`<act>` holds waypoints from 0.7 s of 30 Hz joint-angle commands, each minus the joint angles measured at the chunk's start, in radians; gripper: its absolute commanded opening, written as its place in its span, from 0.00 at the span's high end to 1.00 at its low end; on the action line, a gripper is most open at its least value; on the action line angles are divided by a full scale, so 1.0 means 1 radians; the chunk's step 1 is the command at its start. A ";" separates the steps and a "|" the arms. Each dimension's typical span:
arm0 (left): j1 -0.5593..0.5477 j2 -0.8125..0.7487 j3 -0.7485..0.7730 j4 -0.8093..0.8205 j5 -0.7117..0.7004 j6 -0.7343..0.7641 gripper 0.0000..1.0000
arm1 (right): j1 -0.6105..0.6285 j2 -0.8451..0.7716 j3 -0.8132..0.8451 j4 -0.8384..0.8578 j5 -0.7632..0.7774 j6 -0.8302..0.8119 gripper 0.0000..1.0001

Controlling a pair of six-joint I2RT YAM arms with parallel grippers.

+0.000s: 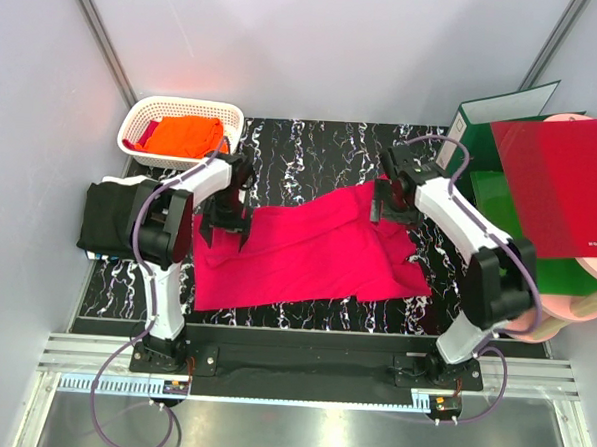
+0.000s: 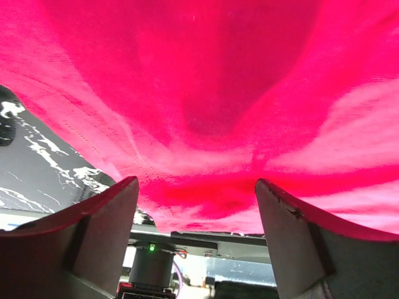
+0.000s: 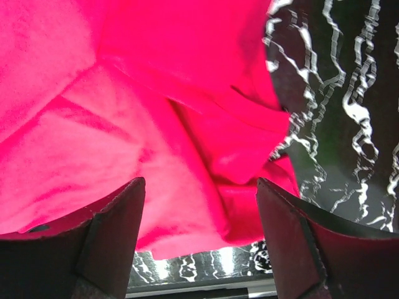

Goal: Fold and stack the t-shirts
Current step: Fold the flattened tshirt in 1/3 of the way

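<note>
Hovering over the crimson-pink t-shirt (image 1: 307, 249), both pairs of jaws gape wide (gripping nothing).

No legible text anywhere, only a tiny unreadable printed mark on the red folder (image 1: 556, 187), near its corner.

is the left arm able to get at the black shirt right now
Probably yes: the black shirt lies uncovered beside the left arm, and the left hand is open, holding nothing.
</note>
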 commanded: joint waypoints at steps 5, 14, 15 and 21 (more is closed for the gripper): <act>0.001 0.003 0.048 0.010 -0.123 -0.012 0.28 | 0.014 -0.010 -0.135 0.099 0.092 0.030 0.23; 0.004 0.075 0.071 0.018 -0.083 -0.040 0.41 | 0.064 0.083 -0.126 0.144 0.232 0.018 0.22; 0.004 0.071 0.072 0.018 -0.085 -0.038 0.41 | 0.072 0.100 -0.122 0.157 0.245 0.015 0.22; 0.004 0.039 0.045 0.019 -0.103 -0.026 0.41 | 0.107 0.209 -0.075 0.197 0.342 0.012 0.23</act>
